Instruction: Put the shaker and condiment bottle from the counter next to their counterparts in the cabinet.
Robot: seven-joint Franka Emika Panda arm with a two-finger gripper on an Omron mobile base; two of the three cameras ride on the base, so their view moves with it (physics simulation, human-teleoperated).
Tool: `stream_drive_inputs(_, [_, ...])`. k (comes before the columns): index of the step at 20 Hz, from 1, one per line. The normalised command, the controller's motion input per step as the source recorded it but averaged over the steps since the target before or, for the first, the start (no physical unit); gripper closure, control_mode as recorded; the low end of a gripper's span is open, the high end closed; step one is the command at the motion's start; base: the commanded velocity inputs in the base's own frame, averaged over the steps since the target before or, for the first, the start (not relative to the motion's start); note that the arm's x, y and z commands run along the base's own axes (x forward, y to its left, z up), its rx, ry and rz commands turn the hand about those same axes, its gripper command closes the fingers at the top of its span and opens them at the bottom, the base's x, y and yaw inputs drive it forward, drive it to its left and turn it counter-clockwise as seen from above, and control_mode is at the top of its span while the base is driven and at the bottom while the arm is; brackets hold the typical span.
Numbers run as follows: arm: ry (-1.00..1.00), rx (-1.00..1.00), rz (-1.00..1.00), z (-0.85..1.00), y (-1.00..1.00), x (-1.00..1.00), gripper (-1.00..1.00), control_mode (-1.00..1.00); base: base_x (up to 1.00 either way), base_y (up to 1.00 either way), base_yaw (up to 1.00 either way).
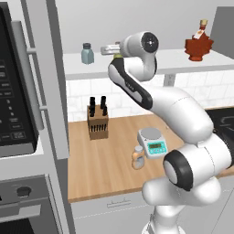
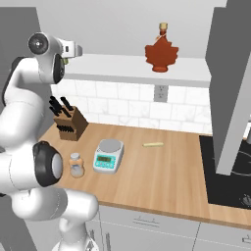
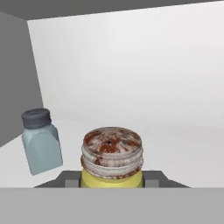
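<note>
The gripper clamps the yellow shaker over the cabinet shelf, near the grey-green shaker. Lower it upright beside that counterpart, keeping clearance, then release.

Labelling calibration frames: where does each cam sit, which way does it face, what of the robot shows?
Left base view: behind-left of the arm, facing the counter, knife block and cabinet; arm rises at lower right.
Right base view: behind-right, same counter; arm at left.
Hand view: on the hand, looking into the cabinet; gripper holds the shaker beside the grey-green shaker.
Shared: both base views show the scale, condiment bottle and red maple-leaf bottle.
</note>
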Motion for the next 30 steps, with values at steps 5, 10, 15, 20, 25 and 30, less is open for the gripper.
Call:
stream_drive_inputs(5, [0.00,0.00,0.00,0.00,0.00,0.31,1.00,-1.00,0.00,0.00,0.00])
stream_drive_inputs(10, [0.01,0.00,-0.01,-0.18,0.08,0.22,1.00,-1.00,0.00,0.00,0.00])
stream_drive_inputs(15, [0.01,0.00,0.00,-0.29,0.09,0.07,1.00,-1.00,0.00,0.00,0.00])
stream_drive_inputs(20, [0.00,0.00,0.00,0.00,0.00,0.17,1.00,-1.00,0.00,0.00,0.00])
stream_drive_inputs(25, [0.00,0.00,-0.01,0.00,0.00,0.27,1.00,-1.00,0.00,0.00,0.00])
stream_drive_inputs(30, [0.00,0.00,-0.01,0.00,0.00,0.31,1.00,-1.00,0.00,0.00,0.00])
